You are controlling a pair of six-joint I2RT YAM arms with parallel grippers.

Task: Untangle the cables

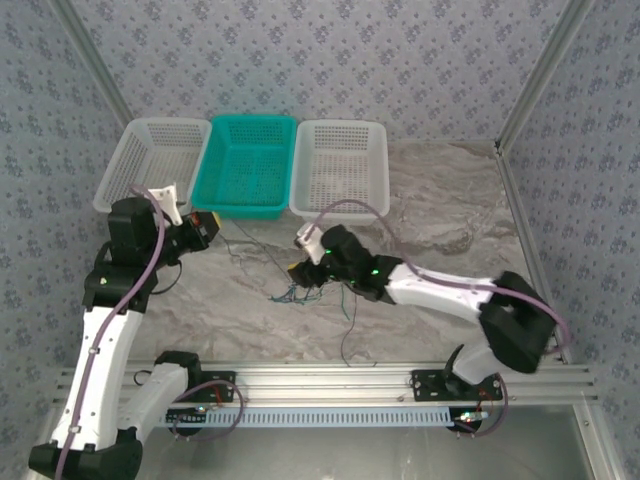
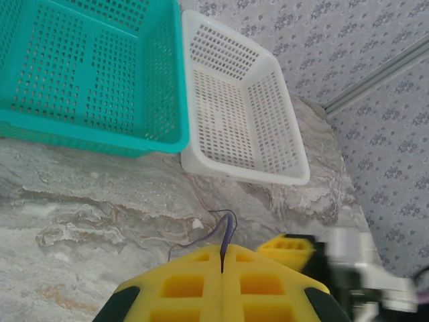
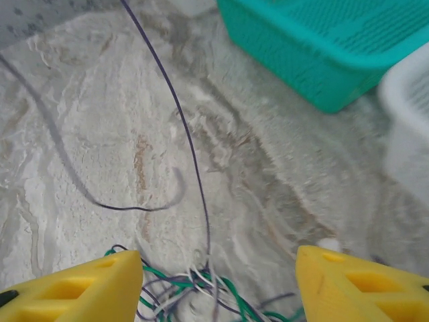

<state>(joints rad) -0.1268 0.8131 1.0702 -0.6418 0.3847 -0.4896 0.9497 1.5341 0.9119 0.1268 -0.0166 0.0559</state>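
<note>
The cables (image 1: pixel 298 291) lie in a small knot of dark, green and whitish wires on the marble table, in front of the teal basket. My left gripper (image 1: pixel 203 230) is shut on one thin purple cable (image 2: pixel 230 227), whose end pokes out between the closed yellow fingers (image 2: pixel 201 282). That cable runs taut (image 3: pixel 190 137) down to the knot (image 3: pixel 201 287). My right gripper (image 3: pixel 218 288) stands open just above the knot, with its yellow fingertips either side of it and nothing gripped. In the top view the right gripper (image 1: pixel 300 266) sits at the knot's far edge.
Three baskets stand in a row at the back: white (image 1: pixel 145 160), teal (image 1: pixel 245 165), white (image 1: pixel 340 165). One dark strand (image 1: pixel 348 330) trails from the knot toward the front rail (image 1: pixel 330 380). A loose dark wire (image 3: pixel 100 201) curls on the table left of the taut one.
</note>
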